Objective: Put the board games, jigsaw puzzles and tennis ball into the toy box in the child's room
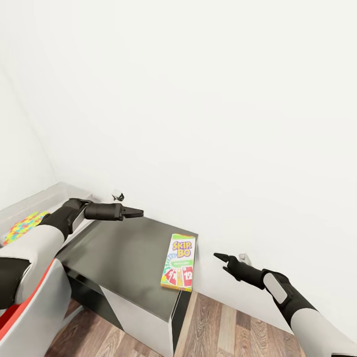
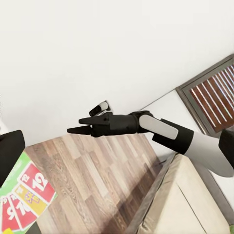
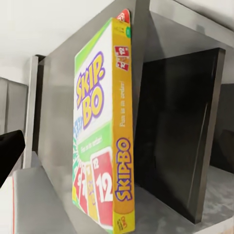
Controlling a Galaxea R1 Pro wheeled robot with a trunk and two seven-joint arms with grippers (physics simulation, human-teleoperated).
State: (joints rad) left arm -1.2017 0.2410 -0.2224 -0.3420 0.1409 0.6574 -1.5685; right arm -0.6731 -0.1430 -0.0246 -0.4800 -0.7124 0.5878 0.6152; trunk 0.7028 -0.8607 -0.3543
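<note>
Board game [image 1: 179, 263] yellow-green, red cards; jigsaw puzzle [image 1: 22, 227] multicoloured; table [image 1: 124, 253] dark grey.

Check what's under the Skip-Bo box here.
The Skip-Bo box lies flat on the dark side unit, its right side at the unit's right edge. Whether anything thin lies beneath it cannot be seen; the box covers that patch.

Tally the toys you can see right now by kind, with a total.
Board games: 1, the Skip-Bo box on the dark side unit
Jigsaw puzzles: 1, the multicoloured sheet partly behind the left arm
Total: 2
</note>
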